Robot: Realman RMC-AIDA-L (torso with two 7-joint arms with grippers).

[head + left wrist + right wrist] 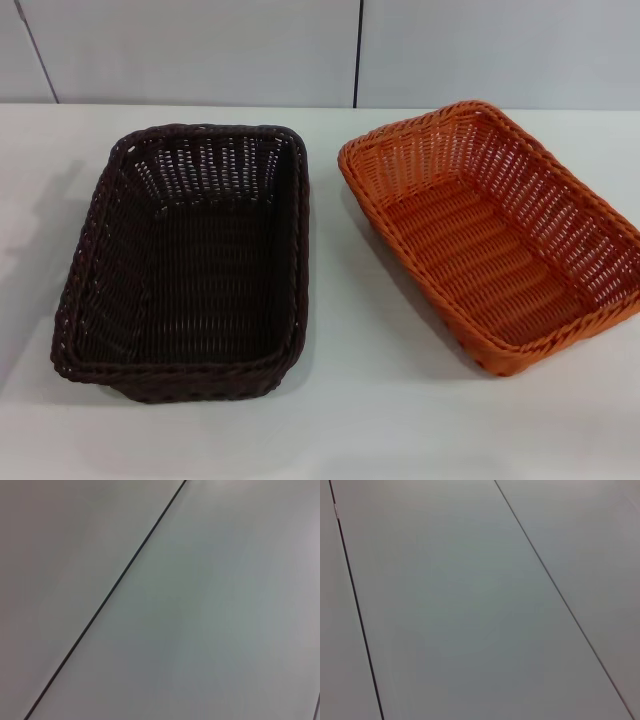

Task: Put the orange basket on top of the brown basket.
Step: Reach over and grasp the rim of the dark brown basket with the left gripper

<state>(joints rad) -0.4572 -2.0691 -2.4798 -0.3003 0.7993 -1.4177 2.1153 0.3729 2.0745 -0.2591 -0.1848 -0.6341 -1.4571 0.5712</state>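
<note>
Orange basket (497, 235) rests empty on the white table (380, 420) toward its right edge | brown basket (190, 262) sits near, apart, toward left edge | stacking not begun, all steps left | neither claw in view, state cannot be told

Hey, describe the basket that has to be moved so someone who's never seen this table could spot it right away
On the white table in front of the grey wall panels, two rectangular woven tray baskets sit side by side, apart. The orange basket is on the robot's right, turned at an angle. Its bright orange colour sets it apart from the same-shaped brown basket to its left.
</note>
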